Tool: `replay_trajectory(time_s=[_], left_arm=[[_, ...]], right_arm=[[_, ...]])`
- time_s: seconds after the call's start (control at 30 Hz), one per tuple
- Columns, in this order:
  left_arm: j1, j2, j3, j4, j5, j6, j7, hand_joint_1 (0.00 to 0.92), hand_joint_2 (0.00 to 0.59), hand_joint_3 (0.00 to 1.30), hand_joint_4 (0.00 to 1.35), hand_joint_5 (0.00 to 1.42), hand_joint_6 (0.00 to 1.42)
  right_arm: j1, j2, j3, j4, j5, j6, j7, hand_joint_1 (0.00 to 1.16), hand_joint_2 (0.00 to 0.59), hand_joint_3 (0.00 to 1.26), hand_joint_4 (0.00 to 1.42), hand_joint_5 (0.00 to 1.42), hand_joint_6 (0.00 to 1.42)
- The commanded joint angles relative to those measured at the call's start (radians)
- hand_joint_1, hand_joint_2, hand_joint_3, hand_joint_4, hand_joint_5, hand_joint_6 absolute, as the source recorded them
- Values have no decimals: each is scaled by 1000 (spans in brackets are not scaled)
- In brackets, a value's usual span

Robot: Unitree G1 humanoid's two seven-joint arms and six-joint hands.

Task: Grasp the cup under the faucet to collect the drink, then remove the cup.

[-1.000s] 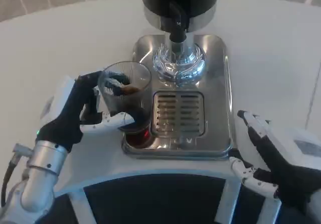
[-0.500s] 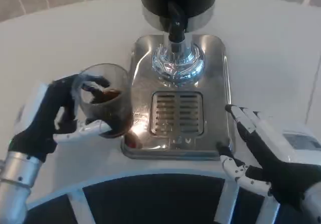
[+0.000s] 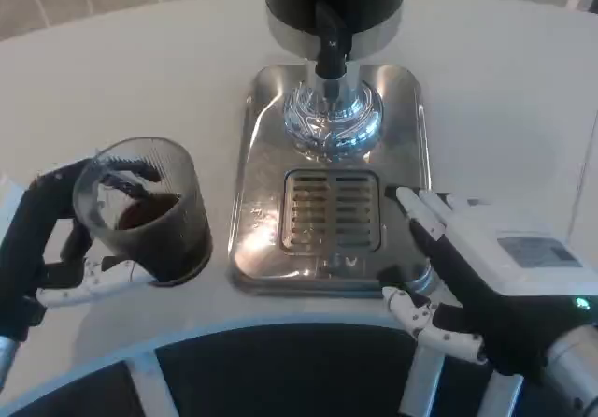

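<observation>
A clear ribbed cup (image 3: 148, 208) with dark drink in its bottom stands left of the steel drip tray (image 3: 266, 127), off the tray and over the white table. My left hand (image 3: 42, 249) grips the cup from its left side, fingers wrapped around the wall. The black faucet (image 3: 330, 48) hangs from the dark dispenser at the top, above the chrome base (image 3: 332, 118). My right hand (image 3: 481, 281) lies open at the tray's front right corner, fingers spread toward the grille (image 3: 334, 211), holding nothing.
The drip tray takes up the middle of the table. A dark curved band with white struts (image 3: 280, 361) runs along the near edge. Bare white tabletop (image 3: 112, 71) lies to the left and far right of the tray.
My left hand has carried the cup leftward and toward me, off the tray's front left corner. The right hand has moved in to the tray's front right corner.
</observation>
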Motion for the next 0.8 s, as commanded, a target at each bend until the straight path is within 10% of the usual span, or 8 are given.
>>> replay_trajectory(time_s=[0.03,0.8], left_arm=[[73,21,39,-100,-69,-25,-39,542,78,1007,1222,1424,1424],[237,-8,86,-339,-124,22,-166,542,78,1007,1222,1424,1424]], right_arm=[[3,0,24,-21,-4,-26,13,178,552,0,0,0,0],[101,52,109,-126,-75,-111,56,176,562,0,0,0,0]])
